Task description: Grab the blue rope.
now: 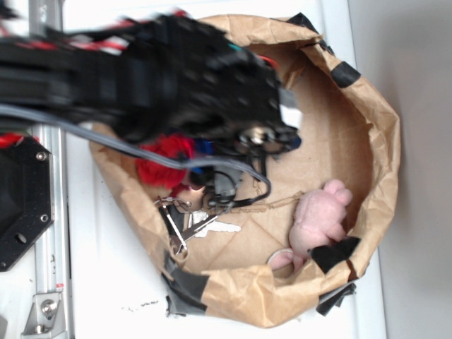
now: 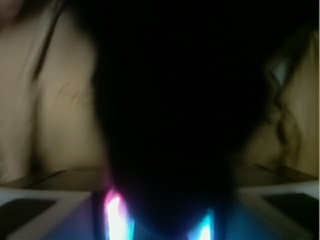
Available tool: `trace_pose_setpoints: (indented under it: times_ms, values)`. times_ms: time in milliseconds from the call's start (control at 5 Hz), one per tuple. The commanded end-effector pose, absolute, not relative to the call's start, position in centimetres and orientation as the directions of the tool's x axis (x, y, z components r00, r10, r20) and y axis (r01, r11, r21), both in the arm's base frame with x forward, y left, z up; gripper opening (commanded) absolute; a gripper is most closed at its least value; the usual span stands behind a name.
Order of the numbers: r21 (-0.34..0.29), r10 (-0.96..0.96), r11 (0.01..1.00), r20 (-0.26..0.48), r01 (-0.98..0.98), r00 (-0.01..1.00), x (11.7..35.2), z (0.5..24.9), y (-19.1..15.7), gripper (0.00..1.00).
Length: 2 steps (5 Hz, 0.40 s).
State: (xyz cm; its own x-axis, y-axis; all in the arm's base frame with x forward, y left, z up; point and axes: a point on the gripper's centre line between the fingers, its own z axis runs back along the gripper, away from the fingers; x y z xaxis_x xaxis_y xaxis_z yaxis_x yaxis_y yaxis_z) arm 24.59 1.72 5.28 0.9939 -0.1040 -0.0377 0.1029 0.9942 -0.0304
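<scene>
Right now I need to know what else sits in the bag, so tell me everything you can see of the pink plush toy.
The pink plush toy is a soft, pale pink, fuzzy-looking stuffed figure with rounded lumps at its upper end. It lies on the brown paper bag's floor, close against the wall, well apart from the gripper. Black tape on the bag's rim covers its lower edge. A thin cord reaches toward it; whether they touch is unclear.

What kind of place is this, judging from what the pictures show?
Probably a robot test bench, not a home. A brown paper bag with taped edges serves as a makeshift bin on a white surface, holding a pink plush toy and keys, beside a metal mounting rail.
</scene>
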Motion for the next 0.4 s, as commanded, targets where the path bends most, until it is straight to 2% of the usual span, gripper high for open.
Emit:
trace_pose_setpoints:
  times_ms: [0, 200]
  values:
    - [0.015, 0.005, 1.000, 0.045, -0.005, 0.999, 25.2, 14.6, 2.1, 0.00]
    - [0.030, -0.006, 1.000, 0.058, 0.004, 0.998, 25.5, 15.9, 1.2, 0.00]
